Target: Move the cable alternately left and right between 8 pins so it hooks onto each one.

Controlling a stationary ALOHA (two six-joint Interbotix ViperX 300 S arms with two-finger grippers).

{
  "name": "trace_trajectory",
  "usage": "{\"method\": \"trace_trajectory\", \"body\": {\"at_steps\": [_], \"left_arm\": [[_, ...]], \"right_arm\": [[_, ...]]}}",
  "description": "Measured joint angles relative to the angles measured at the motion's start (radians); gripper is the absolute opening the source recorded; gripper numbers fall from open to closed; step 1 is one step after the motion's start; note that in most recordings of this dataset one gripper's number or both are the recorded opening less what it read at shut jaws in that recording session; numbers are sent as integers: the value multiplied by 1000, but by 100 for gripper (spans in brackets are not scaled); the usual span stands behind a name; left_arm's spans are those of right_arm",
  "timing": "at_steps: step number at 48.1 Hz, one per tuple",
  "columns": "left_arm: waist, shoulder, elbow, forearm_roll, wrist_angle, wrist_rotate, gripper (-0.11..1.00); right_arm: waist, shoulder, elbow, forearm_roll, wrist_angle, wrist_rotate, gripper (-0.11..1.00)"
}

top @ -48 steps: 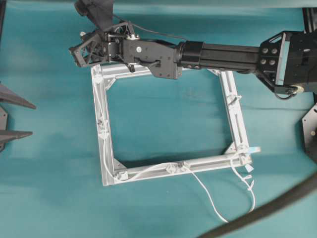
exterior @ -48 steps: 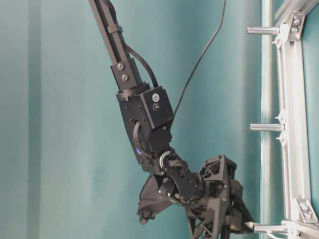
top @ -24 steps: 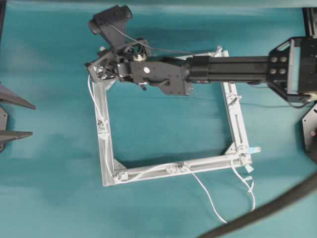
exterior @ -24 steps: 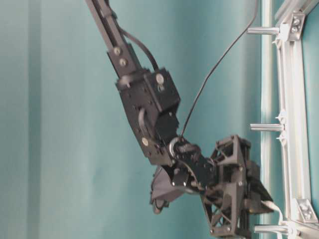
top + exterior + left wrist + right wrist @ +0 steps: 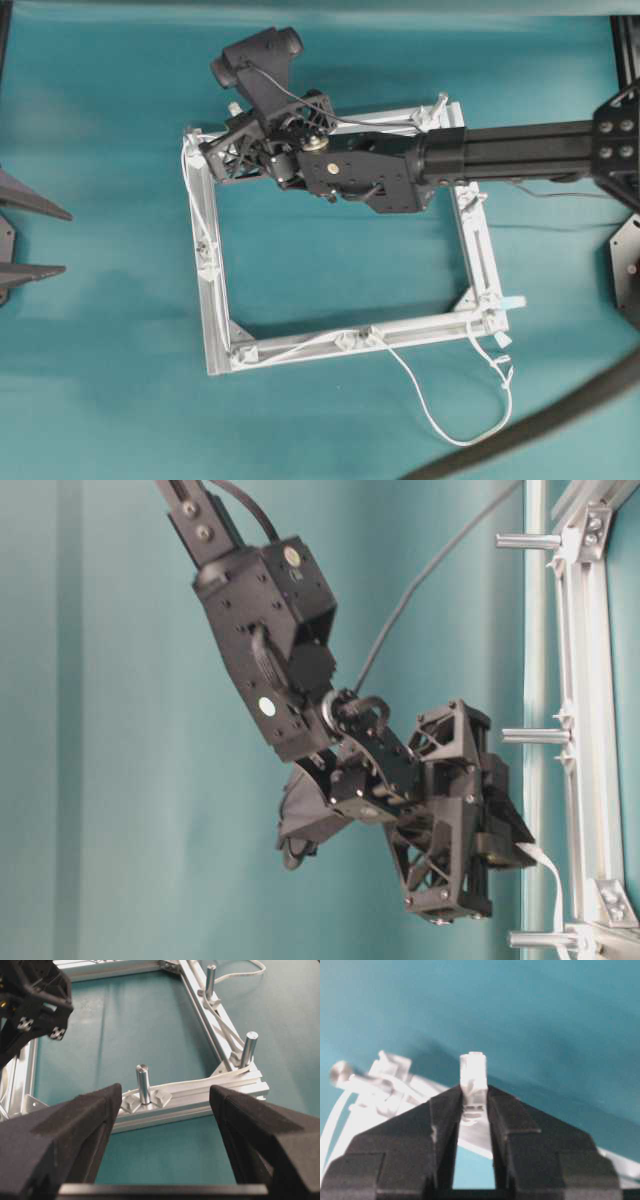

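My right gripper is shut on the small white plug of the cable. In the overhead view this gripper hangs over the far-left corner of the square aluminium frame. The cable runs down the frame's left rail, round the near-left corner and along the near rail. It then trails off in a loose loop. From table level, the cable drops from the gripper toward a pin. My left gripper stands open and empty, facing a pin.
Two more pins stand along the rail in the left wrist view. A thick dark hose crosses the near-right corner of the table. The right arm stretches over the frame's far rail. The left gripper's fingers sit at the left edge.
The right gripper has carried the plug rightward and nearer, from outside the far-left corner to over it. The cable now lies up the left rail, and the trailing loop has changed shape.
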Motion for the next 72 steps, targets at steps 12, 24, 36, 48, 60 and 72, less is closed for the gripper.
{"method": "trace_trajectory", "body": {"at_steps": [12, 24, 36, 48, 60, 72], "left_arm": [[0, 0, 0, -2, -2, 0, 81], [-2, 0, 0, -2, -2, 2, 81], [-2, 0, 0, -2, -2, 2, 81], [-2, -2, 0, 0, -2, 0, 81], [0, 0, 0, 0, -2, 2, 81], [0, 0, 0, -2, 0, 2, 81]], "right_arm": [[35, -49, 55, -58, -100, -29, 18], [71, -115, 146, -83, -161, -69, 17], [80, -141, 206, -123, -290, -77, 17], [80, -149, 221, -160, -322, -75, 17], [75, -160, 258, -161, -362, -75, 17], [49, -160, 252, -224, -428, -78, 17]]}}
